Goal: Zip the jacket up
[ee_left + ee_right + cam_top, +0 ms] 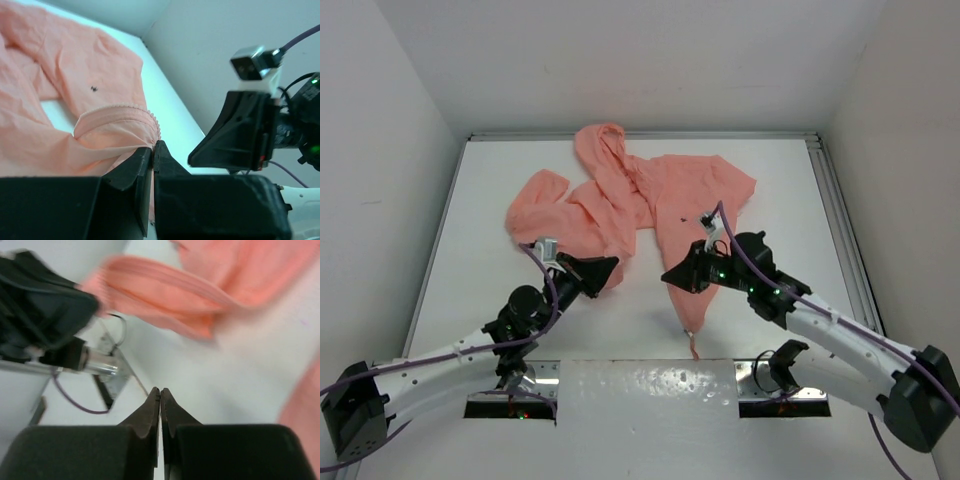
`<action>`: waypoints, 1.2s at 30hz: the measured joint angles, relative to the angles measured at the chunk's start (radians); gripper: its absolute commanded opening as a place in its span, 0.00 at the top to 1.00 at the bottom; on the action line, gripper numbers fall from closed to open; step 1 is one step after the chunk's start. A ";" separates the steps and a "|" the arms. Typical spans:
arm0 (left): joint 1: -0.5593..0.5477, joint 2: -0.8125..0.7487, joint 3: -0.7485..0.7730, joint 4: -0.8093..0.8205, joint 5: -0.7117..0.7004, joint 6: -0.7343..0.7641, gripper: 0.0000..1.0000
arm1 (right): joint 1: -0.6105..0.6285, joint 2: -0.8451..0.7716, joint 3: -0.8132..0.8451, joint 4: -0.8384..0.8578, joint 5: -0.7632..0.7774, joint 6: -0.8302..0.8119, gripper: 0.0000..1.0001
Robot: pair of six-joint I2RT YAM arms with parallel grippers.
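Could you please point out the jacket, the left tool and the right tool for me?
jacket [680, 190]: top view, broad front panel.
left tool [616, 261]: top view, closed tips pinching the fabric.
right tool [160, 392]: right wrist view, closed tips.

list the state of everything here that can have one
jacket: unzipped, front open, lying rumpled on the table
left gripper: shut, pinching the jacket's edge
right gripper: shut, holding nothing

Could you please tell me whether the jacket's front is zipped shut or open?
Open: in the top view the jacket has its two front edges spread apart, with bare table between them.
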 measured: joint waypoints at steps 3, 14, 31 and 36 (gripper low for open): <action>0.000 -0.009 0.000 0.035 0.017 0.059 1.00 | 0.000 -0.069 -0.052 -0.099 0.093 -0.038 1.00; 0.000 0.048 0.024 0.072 0.086 0.191 1.00 | 0.034 -0.094 -0.158 -0.402 0.314 -0.096 0.91; 0.000 0.115 0.031 0.077 0.117 0.200 1.00 | 0.196 0.117 -0.150 -0.467 0.507 -0.110 0.61; 0.000 0.115 0.031 0.077 0.118 0.200 1.00 | 0.207 0.170 -0.134 -0.457 0.524 -0.109 0.57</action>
